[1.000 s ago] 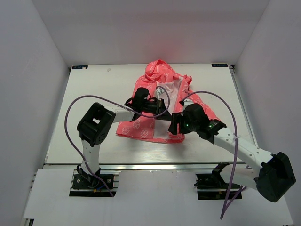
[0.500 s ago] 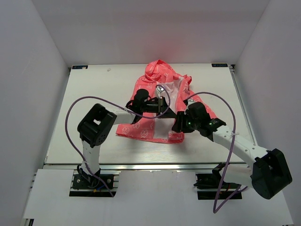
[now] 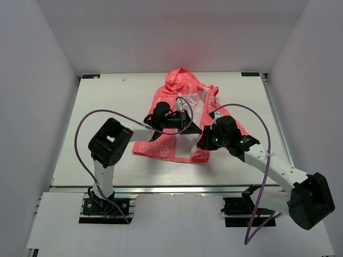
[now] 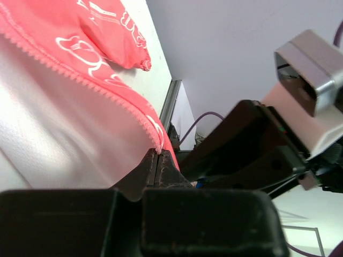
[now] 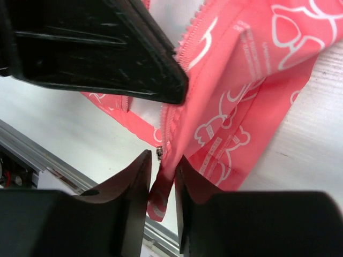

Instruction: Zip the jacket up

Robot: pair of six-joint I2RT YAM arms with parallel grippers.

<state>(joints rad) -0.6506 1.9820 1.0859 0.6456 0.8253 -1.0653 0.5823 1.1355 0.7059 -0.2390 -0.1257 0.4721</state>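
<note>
Top view: the jacket [image 3: 161, 145] lies open on the table [image 3: 107, 101], both my arms meeting over its lower front. Left wrist: my left gripper [image 4: 159, 155] is pinched tight on the zipper edge [image 4: 107, 96]. Right wrist: my right gripper [image 5: 162, 160] stands narrow around the zipper's bottom end [image 5: 159, 153]; I can't tell whether it grips.

Left gripper [image 3: 194, 130] and right gripper [image 3: 203, 143] crowd each other at jacket [image 3: 161, 144] hem. Purple cables [image 3: 80, 124] arch above. Bare table [image 3: 107, 101] either side.
</note>
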